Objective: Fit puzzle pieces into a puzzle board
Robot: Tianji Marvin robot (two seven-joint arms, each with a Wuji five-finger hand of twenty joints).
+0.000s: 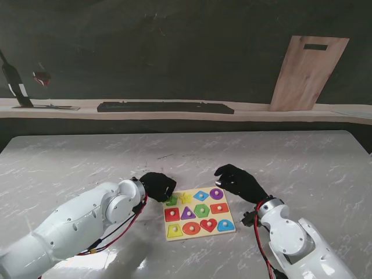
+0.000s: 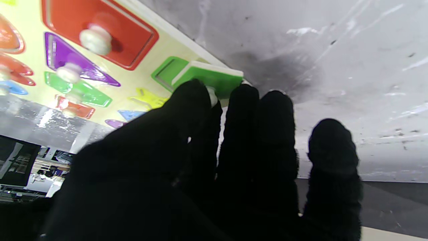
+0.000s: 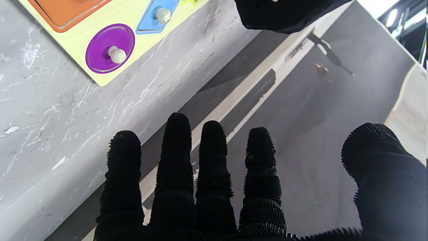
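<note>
The left hand [image 1: 158, 186] pinches the green pentagon piece [image 2: 209, 77] by its knob, holding it tilted over its green slot [image 2: 166, 72] at the puzzle board's [image 1: 228, 228] far left corner. The right hand [image 1: 239, 182], fingers spread and empty, hovers just beside the board's purple circle [image 3: 110, 48].

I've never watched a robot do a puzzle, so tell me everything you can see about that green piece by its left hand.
The green piece is a flat block with a bright green face and pale, wood-like edges. It is not seated: it sits tilted, one side raised over its green slot at the far left corner of the puzzle board. The black-gloved left hand has its fingertips closed on it; a small pale knob seems to peek between them.
</note>
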